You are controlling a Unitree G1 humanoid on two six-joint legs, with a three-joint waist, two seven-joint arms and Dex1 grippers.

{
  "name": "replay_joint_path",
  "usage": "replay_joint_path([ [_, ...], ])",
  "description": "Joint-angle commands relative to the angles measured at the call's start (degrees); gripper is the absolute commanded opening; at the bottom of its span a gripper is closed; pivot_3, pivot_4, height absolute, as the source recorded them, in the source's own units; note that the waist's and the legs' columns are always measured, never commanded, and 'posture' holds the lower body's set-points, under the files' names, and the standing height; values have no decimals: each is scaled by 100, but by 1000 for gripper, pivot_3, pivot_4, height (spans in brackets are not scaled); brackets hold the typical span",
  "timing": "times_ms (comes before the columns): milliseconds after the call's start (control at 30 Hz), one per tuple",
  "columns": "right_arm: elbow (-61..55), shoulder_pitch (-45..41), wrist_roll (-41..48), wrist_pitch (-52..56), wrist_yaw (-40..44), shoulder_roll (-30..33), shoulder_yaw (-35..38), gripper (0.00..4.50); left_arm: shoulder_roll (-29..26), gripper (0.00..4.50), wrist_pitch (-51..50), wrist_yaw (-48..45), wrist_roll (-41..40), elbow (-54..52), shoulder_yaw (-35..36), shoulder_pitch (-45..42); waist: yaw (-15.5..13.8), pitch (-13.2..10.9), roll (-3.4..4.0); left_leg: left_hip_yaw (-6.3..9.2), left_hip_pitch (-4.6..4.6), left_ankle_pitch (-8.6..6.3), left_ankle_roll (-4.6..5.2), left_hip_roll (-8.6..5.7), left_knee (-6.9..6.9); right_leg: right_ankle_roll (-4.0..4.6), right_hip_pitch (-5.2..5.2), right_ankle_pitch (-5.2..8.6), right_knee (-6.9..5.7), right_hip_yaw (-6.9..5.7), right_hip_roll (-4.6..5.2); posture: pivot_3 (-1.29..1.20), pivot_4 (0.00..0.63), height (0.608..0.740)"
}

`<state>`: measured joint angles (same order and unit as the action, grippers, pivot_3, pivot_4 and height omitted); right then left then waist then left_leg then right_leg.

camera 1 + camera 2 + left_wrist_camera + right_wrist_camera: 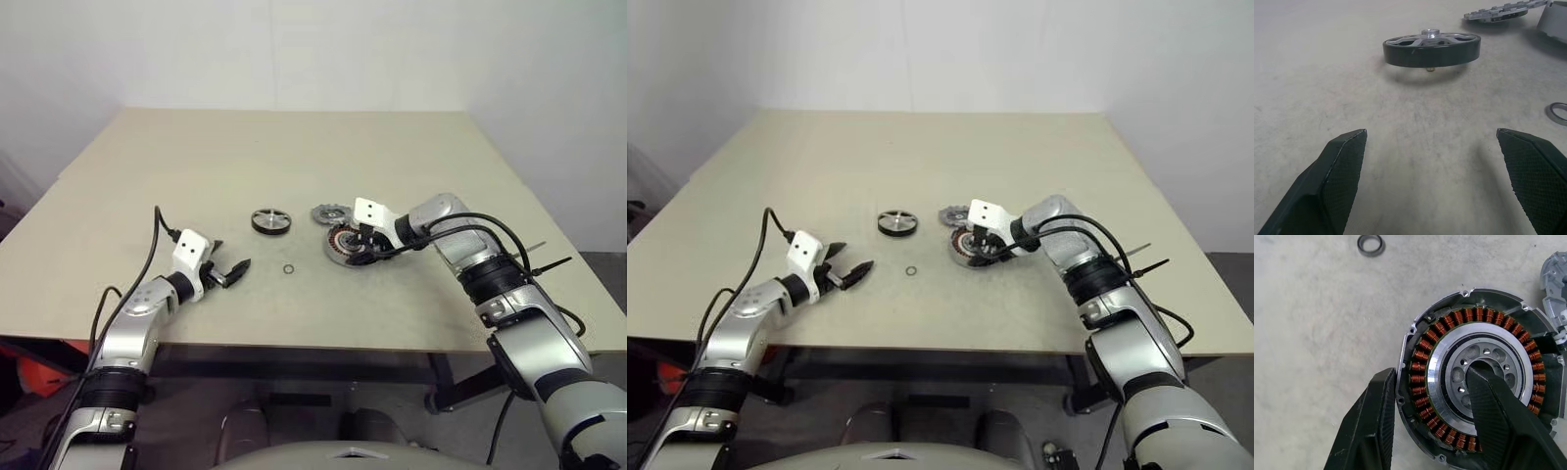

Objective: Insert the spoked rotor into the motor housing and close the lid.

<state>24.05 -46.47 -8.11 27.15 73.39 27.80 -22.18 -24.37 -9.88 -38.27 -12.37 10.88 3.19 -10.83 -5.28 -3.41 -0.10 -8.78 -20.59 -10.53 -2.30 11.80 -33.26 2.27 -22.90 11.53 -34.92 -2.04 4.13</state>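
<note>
Steadying the housing on the table, its wall is pinched by the right gripper; the rotor lies beside it, left gripper spread toward it, lid behind.

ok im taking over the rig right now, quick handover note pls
Left gripper: open, empty, hovering over the table, aimed at the spoked rotor.
Right gripper: fingers clamped across the motor housing wall, one outside the rim, one in the centre.
Lid: on the table just behind the housing.
Small ring: loose on the table.
Done: housing gripped.
Left: insert rotor, close lid.
</note>
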Motion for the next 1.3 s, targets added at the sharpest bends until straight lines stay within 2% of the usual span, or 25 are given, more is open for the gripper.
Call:
replay_joint_path([
  [33,-570,-71,299,317,84,-219,4,1879,-20,4500,13,58,-17,-249,53,42,3,-1,1,-1,0,0,0,0,1,0,-2,0,0,0,0,0,0,740],
  [233,-973,38,324,839,-301,-596,-96,1879,-9,4500,-18,110,-28,-308,50,87,-18,-3,4,-1,-14,1,-2,0,1,0,-13,0,-1,0,1,0,0,740],
  [367,-616,87,138,663,-713,-676,-187,1879,-3,4500,-39,131,-34,-351,36,107,-16,-3,4,1,-14,3,-5,-1,1,0,-12,0,-1,0,2,0,0,740],
  [433,-360,96,-21,402,-937,-610,-248,1879,-8,4500,-45,135,-36,-367,37,118,-13,-3,3,1,-7,5,-9,-1,1,0,-8,0,-3,1,2,0,0,740],
  [600,-387,144,-68,85,-858,-255,-341,1879,-27,4500,-65,130,-33,-402,42,154,-37,-4,5,2,19,9,-16,-4,1,-34,19,20,-6,3,4,0,0,740],
  [833,-281,173,-135,-260,-811,221,-395,1879,-7,4500,-67,94,-15,-319,-4,76,-64,-4,5,2,20,11,-20,-11,-2,-39,42,23,-1,6,12,0,0,740],
  [1167,-119,238,-152,-364,-804,230,-484,1879,-12,4500,-62,66,-8,-249,-45,-3,-57,-4,4,3,39,10,-17,-9,0,-16,55,9,0,5,10,0,0,740],
  [1300,133,245,-189,-494,-764,261,-512,1879,-36,4500,-78,58,-17,-277,-27,3,-57,-3,4,3,50,9,-16,-9,0,-38,65,22,0,5,10,0,0,740],
])
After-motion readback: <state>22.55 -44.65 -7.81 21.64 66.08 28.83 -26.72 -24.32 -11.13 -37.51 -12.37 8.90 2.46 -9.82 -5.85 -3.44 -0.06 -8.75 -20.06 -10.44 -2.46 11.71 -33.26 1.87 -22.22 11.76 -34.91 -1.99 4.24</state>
